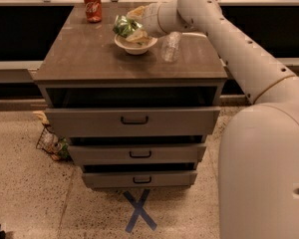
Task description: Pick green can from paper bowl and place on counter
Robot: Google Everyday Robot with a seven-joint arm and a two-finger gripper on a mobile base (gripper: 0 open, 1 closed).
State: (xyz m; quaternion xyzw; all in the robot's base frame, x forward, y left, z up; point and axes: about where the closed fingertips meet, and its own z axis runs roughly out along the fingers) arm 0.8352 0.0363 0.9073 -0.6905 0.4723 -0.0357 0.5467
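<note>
The green can is tilted in the paper bowl. The bowl sits on the counter, at its back middle. My arm reaches in from the right over the counter's back edge. The gripper's fingers are opening around the can, one above and one below it.
A red cola can stands at the counter's back left. A clear plastic bottle lies right of the bowl. The cabinet's drawers stand slightly out. A wire basket sits on the floor at left, a blue tape X in front.
</note>
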